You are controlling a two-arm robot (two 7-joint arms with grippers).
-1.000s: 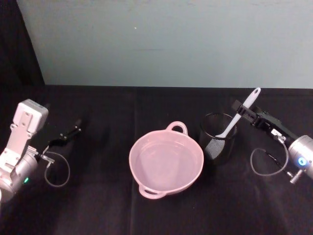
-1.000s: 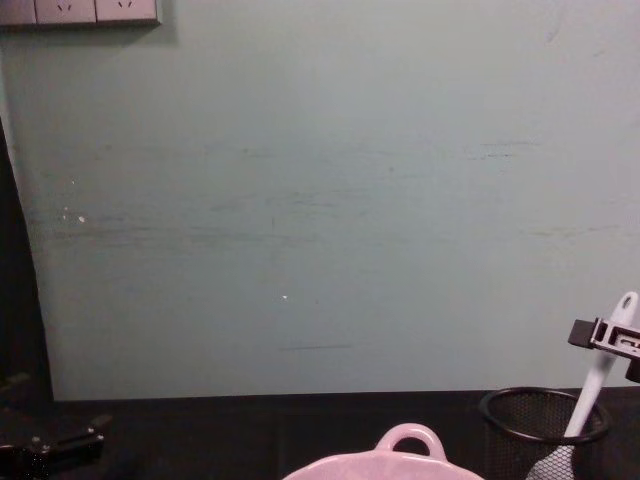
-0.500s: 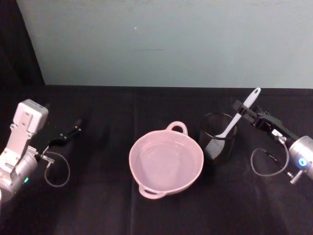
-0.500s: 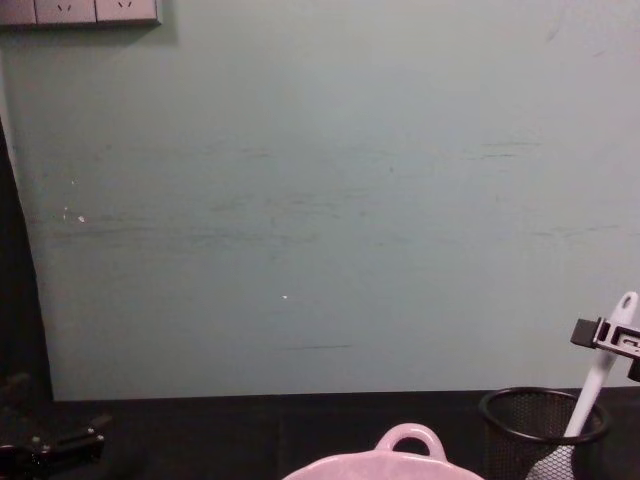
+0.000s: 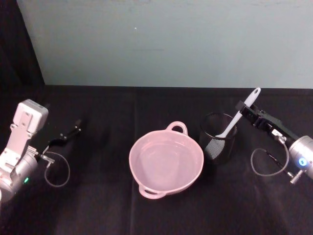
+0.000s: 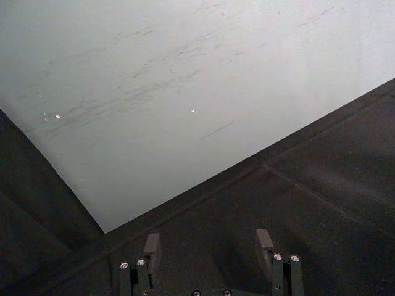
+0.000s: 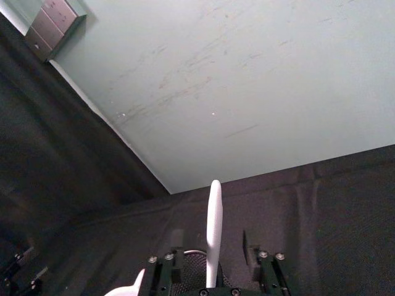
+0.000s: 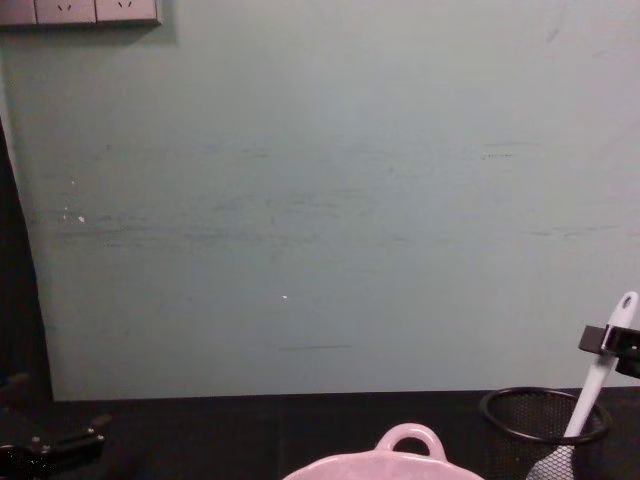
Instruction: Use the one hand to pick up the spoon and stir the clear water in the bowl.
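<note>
Pickup pending: black right gripper (image 5: 242, 106), spread, straddles long white plastic spoon (image 5: 236, 119) in black mesh cup (image 5: 217, 147); pink glossy bowl (image 5: 138, 154) unstirred; left gripper (image 5: 77, 127) idles spread, far left.

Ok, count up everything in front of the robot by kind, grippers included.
Bowl: 1, pink
Mesh cup: 1, black
Spoon: 1, white, standing in the mesh cup
Grippers: 2, the left gripper parked at the left, the right gripper open around the spoon's handle
Total: 5
</note>
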